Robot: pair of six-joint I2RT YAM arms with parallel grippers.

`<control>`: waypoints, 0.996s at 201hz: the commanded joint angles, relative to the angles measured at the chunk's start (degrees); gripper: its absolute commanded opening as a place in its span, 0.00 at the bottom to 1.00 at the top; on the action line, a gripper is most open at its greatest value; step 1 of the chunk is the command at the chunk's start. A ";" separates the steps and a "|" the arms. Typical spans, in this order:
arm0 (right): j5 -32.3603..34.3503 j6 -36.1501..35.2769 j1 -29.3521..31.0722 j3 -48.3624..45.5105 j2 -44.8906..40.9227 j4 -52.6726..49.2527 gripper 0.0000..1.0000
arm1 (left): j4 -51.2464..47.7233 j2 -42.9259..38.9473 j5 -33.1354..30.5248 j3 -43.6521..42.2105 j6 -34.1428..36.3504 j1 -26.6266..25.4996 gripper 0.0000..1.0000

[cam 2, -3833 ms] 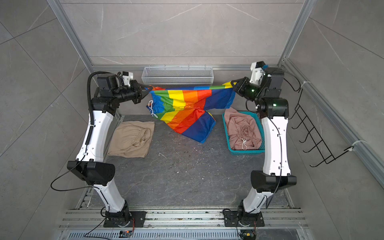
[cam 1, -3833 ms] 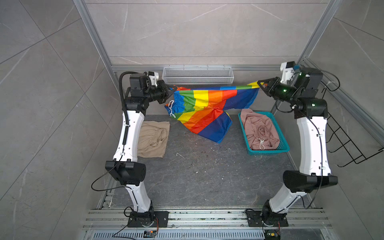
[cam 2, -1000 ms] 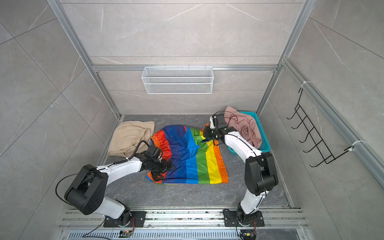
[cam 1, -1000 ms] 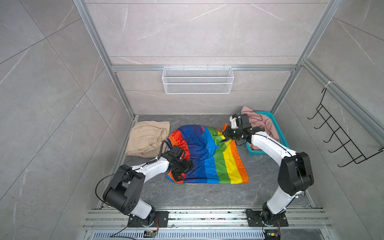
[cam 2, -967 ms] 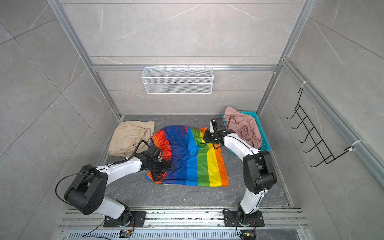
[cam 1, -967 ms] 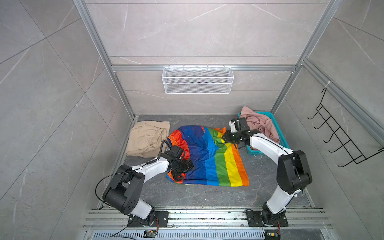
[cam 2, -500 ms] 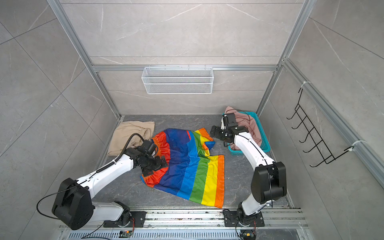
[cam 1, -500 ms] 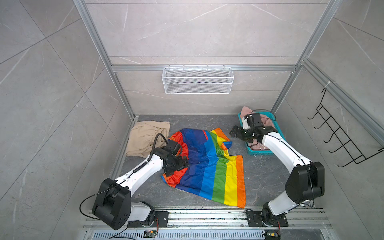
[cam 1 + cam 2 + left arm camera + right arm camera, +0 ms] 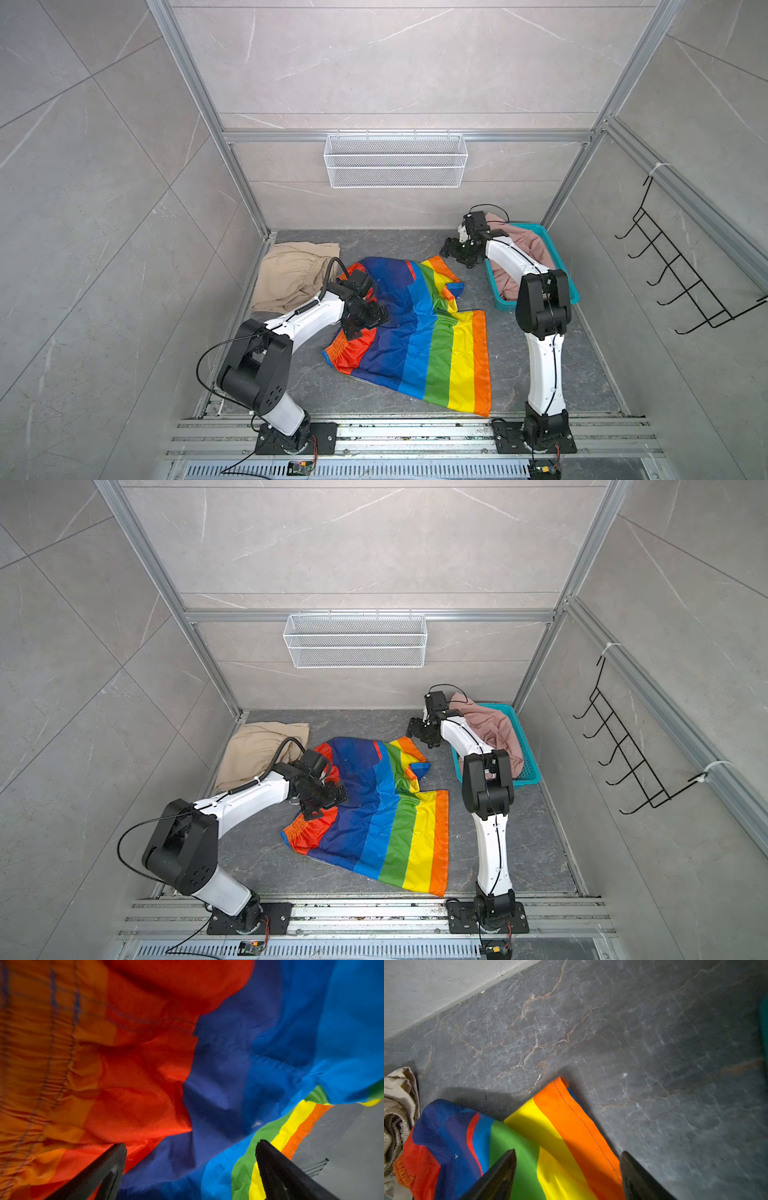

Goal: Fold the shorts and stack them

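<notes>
The rainbow-striped shorts [image 9: 415, 332] [image 9: 382, 812] lie spread on the grey floor, waistband to the left, with the far leg folded and rumpled. My left gripper [image 9: 365, 322] [image 9: 323, 800] hovers open over the red waist area; in the left wrist view its jaws [image 9: 191, 1145] stand wide over the fabric [image 9: 218, 1064], holding nothing. My right gripper [image 9: 451, 249] [image 9: 415, 728] is open just beyond the far leg's orange hem [image 9: 571, 1122], jaws [image 9: 569, 1153] apart and empty. The beige shorts [image 9: 291, 274] [image 9: 257, 746] [image 9: 398, 1095] lie at the back left. The pink shorts [image 9: 523, 249] [image 9: 494, 729] sit in the basket.
The teal basket [image 9: 569, 293] [image 9: 530, 779] stands at the back right, beside my right arm. A white wire basket [image 9: 395, 166] hangs on the back wall and a black hook rack [image 9: 681, 274] on the right wall. Aluminium rails [image 9: 415, 432] run along the front.
The rainbow shorts were laid down on the floor and their far leg dropped in a fold. My right gripper opened, let go of the leg and drew back. The left gripper opened over the waist.
</notes>
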 commanded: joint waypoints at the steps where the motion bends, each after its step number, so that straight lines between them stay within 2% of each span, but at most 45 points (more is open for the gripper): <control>1: -0.80 -2.00 1.19 7.40 5.61 -3.75 0.80 | 2.09 -0.40 1.51 -1.27 -1.13 -0.41 0.99; 55: -0.42 -3.18 2.12 22.45 18.79 -9.16 0.81 | 2.79 -0.31 1.40 -4.41 -1.51 -0.29 0.99; 94: 0.45 -3.86 2.77 28.55 23.52 -12.59 0.75 | 3.27 -0.40 1.57 -5.96 -1.78 -0.34 1.00; 110: 0.64 -3.74 2.94 28.54 24.12 -12.45 0.62 | 3.58 -0.48 1.68 -6.32 -2.09 -0.40 0.99; 162: 2.19 -2.22 3.28 29.11 23.09 -13.39 0.01 | 3.80 -2.11 1.82 -7.98 -2.82 -0.39 0.99; 187: 2.86 -1.91 2.96 33.94 21.60 -15.14 0.00 | 4.95 -3.02 2.15 -10.30 -3.86 -0.53 1.00; 200: 3.94 -1.50 2.29 40.25 20.88 -17.17 0.00 | 5.65 -3.45 2.39 -12.01 -4.60 -0.83 0.99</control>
